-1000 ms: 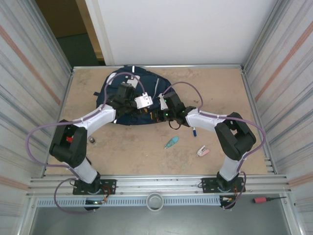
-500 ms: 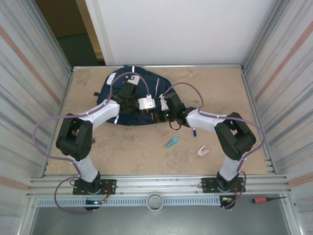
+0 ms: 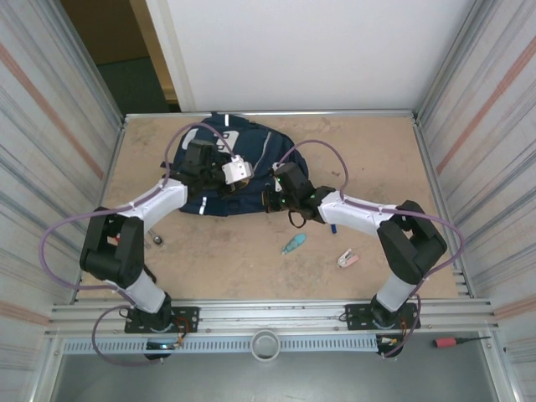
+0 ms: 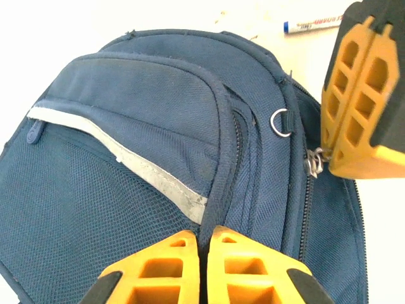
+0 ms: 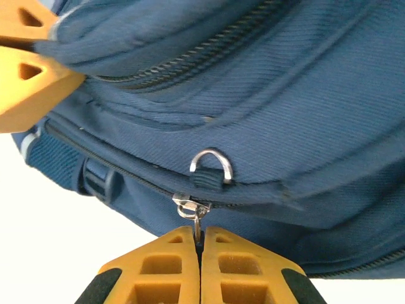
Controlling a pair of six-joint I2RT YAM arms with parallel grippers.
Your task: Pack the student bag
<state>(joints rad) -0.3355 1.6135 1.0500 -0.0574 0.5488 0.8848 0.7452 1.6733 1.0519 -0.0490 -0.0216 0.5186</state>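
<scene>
The student bag (image 3: 219, 201) lies at the far side of the table (image 3: 251, 251), left of centre, with the right gripper (image 5: 200, 234) pinching its metal zipper pull (image 5: 193, 208) and the left gripper (image 4: 202, 237) clamped tight on its front-pocket seam.

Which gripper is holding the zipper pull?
The right gripper, shut on the metal zipper pull below the D-ring; the left gripper instead pinches a pocket seam on the bag.

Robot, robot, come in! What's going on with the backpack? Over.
Left fingers shut, pinching student bag at pocket seam. Right fingers shut on zipper pull. Marker beside bag, not blocking. Over.
</scene>
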